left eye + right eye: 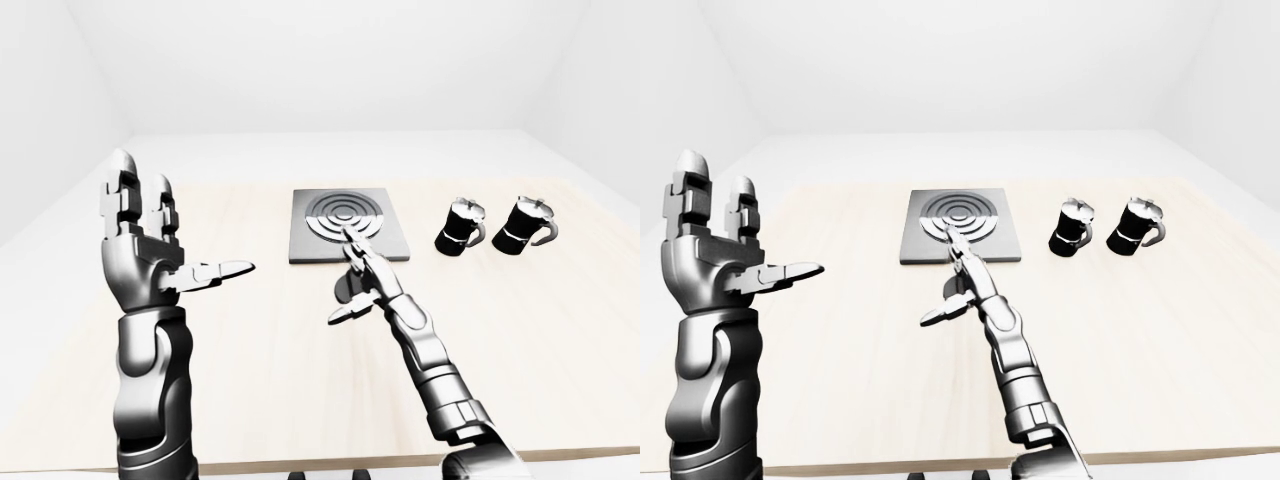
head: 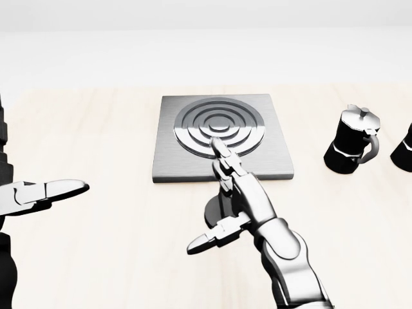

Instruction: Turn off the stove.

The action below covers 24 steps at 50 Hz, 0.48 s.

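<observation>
The stove [image 2: 222, 138] sits mid-bench [image 2: 96, 257] toward the far edge. The right robot hand [image 2: 235, 199], fingers spread, reaches over its near edge; the left robot hand [image 1: 150, 250] hangs open, raised.

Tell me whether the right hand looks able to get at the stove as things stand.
Probably yes. The right hand is open, its fingers stretched over the stove near edge, nothing between. The two moka pots stand off to the right.
</observation>
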Motion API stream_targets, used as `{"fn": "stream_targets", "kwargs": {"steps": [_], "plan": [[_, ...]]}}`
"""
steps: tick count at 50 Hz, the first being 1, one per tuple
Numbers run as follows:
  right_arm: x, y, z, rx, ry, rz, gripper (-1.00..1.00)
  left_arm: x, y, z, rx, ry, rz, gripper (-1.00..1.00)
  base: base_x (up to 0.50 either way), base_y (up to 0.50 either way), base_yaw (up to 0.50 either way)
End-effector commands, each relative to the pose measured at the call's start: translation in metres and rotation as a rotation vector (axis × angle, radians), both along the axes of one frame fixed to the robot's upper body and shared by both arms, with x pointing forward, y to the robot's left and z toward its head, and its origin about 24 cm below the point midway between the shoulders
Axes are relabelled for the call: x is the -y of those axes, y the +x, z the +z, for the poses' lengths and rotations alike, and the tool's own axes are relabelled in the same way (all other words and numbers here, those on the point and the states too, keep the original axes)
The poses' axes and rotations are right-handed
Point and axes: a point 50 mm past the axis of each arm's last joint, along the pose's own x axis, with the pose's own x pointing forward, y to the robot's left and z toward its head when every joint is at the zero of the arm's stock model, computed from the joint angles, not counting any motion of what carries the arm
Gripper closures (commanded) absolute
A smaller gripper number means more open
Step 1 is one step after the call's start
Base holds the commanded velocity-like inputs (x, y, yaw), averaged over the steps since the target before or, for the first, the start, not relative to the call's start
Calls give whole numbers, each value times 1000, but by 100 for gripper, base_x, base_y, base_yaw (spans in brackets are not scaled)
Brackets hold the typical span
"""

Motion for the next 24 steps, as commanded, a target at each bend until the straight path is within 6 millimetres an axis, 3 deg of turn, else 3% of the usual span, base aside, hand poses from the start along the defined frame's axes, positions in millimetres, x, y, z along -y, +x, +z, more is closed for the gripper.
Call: {"fn": "stream_targets", "kwargs": {"steps": [1,9,15,24], "plan": [[13,39,34,56,-49,-21,-100,-4,0,0,1,-5,13,-98,0,0,0],[33,69,73,111,-90,-67,-100,-3,-1,1,4,-5,10,-98,0,0,0],[47,75,97,177,-81,-108,-100,-2,-1,1,4,-4,11,-98,0,0,0],[54,72,104,221,-69,-141,-100,-2,0,2,7,-1,12,-98,0,0,0]]}}
